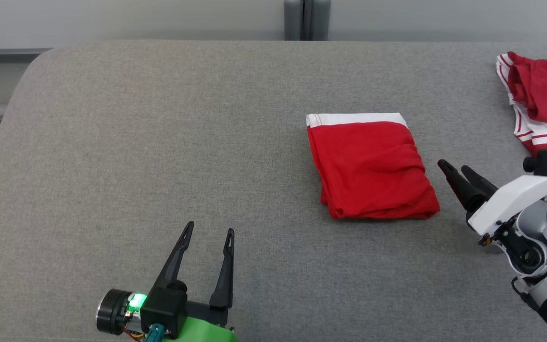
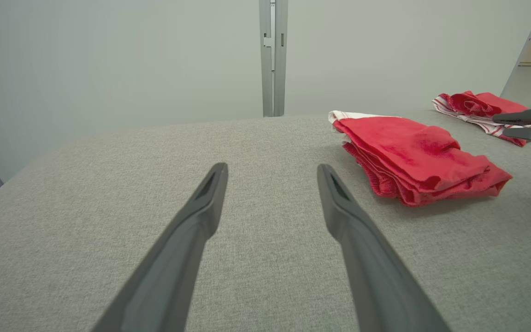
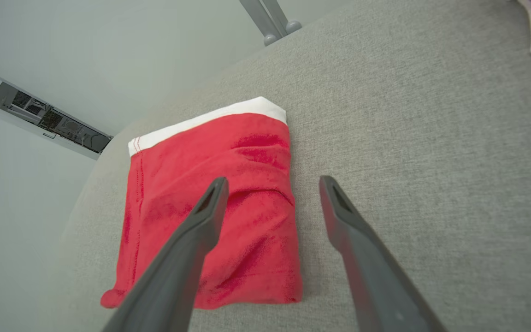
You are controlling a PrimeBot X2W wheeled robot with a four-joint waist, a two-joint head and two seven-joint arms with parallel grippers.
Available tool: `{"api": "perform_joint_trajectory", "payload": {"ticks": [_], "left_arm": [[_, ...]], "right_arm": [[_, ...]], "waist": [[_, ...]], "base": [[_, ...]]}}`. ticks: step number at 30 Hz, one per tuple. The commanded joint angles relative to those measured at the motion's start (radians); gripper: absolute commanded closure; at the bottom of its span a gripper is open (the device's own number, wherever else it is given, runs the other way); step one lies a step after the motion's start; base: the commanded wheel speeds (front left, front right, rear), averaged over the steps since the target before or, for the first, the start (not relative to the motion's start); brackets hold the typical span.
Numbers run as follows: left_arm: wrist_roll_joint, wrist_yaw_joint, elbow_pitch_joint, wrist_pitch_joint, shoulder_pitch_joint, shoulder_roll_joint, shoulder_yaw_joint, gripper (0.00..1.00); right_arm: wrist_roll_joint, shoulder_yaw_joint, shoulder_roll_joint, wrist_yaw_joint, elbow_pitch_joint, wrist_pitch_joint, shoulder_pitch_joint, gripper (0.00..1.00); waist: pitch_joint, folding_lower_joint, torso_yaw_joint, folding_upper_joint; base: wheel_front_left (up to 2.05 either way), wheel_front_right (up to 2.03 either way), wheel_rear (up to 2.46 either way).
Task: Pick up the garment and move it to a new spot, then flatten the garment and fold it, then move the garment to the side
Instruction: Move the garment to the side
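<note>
Plainly spread and empty, left hand (image 1: 209,228) well apart from folded red garment (image 1: 371,166), right hand (image 1: 452,165) just beside it.

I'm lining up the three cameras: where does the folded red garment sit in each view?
Head view: folded red garment right of centre.
Left wrist view: garment at upper right.
Right wrist view: garment centre-left.
Shared landmark: grey post at the far edge of the table.
</note>
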Motion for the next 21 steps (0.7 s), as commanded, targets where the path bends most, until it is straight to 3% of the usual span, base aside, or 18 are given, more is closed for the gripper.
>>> {"api": "perform_joint_trajectory", "payload": {"ticks": [1,11,13,14,15,21], "left_arm": [[-0.016,0.004,-0.002,-0.003,-0.025,0.002,-0.006,0.00],[-0.050,0.018,-0.009,-0.003,-0.076,0.002,-0.040,0.00],[-0.053,0.023,-0.009,-0.003,-0.083,0.002,-0.044,0.00],[-0.056,0.023,-0.008,-0.003,-0.087,0.002,-0.047,0.00],[-0.058,0.024,-0.007,-0.003,-0.090,0.002,-0.050,0.00],[-0.054,0.026,-0.009,-0.003,-0.100,0.002,-0.054,0.00]], "right_arm": [[0.038,0.002,-0.017,0.000,0.010,0.030,-0.026,0.00],[0.184,0.055,-0.080,0.000,0.053,0.169,-0.118,0.00],[0.192,0.071,-0.077,0.000,0.058,0.182,-0.126,0.47],[0.197,0.080,-0.078,0.000,0.057,0.184,-0.131,0.80],[0.198,0.087,-0.080,0.000,0.050,0.179,-0.133,1.00],[0.182,0.113,-0.145,0.000,0.000,0.119,-0.162,1.00]], "waist": [[0.064,0.0000,0.056,-0.0001],[0.146,0.0000,0.097,-0.0001],[0.155,0.0000,0.098,-0.0001],[0.159,0.0000,0.097,-0.0001],[0.161,0.0000,0.097,-0.0001],[0.171,0.0000,0.072,-0.0001]], "base": [[0.00,0.00,0.00],[0.00,0.00,0.00],[0.00,0.00,0.00],[0.00,0.00,0.00],[0.00,0.00,0.00],[0.00,0.00,0.00]]}}
